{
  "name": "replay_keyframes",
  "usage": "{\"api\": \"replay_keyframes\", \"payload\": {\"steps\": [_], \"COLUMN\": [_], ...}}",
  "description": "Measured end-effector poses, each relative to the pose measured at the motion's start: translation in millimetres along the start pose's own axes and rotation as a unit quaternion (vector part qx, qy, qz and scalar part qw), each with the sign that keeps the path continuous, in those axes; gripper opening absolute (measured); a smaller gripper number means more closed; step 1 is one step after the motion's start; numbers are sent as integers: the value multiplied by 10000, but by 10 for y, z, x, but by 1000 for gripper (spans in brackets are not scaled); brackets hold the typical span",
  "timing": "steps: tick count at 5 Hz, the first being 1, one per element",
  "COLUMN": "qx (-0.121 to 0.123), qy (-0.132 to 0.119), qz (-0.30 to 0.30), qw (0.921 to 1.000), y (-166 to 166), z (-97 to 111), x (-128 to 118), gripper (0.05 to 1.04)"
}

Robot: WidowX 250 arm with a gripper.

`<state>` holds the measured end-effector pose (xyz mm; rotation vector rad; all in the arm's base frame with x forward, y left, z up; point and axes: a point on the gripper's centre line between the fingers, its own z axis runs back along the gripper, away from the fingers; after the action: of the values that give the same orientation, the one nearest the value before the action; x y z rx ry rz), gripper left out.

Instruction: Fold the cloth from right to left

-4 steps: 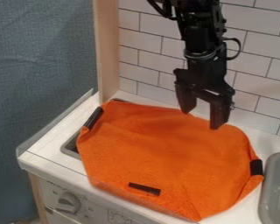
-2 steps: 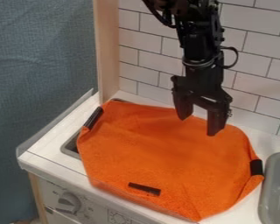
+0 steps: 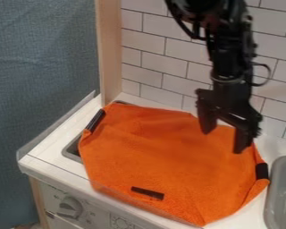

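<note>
My gripper (image 3: 224,142) hangs open above the upper right part of the cloth, its two fingers apart with nothing between them. Spread over the counter, the orange cloth (image 3: 163,156) has black strips at its upper left edge, near its lower edge and at its right edge. The right strip lies a little below and to the right of the gripper. Part of the cloth's upper right edge is hidden behind the fingers.
At the right edge of the view stands a grey basin (image 3: 283,192). A wooden post (image 3: 109,53) rises at the upper left, beside the tiled wall (image 3: 151,49). Part of a sink (image 3: 73,149) shows left of the cloth.
The gripper has moved right and lower in the view, toward the cloth's right side. The cloth lies as before.
</note>
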<state>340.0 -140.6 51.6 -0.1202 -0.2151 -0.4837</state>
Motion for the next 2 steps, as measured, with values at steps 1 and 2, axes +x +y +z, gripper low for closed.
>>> {"api": "replay_keyframes", "payload": {"steps": [1, 2], "qx": [33, 117], "qy": [337, 448], "qz": [16, 63], "qw": [9994, 9989], "y": [-231, -332], "z": [-232, -399], "x": [32, 126], "gripper": [999, 999]}}
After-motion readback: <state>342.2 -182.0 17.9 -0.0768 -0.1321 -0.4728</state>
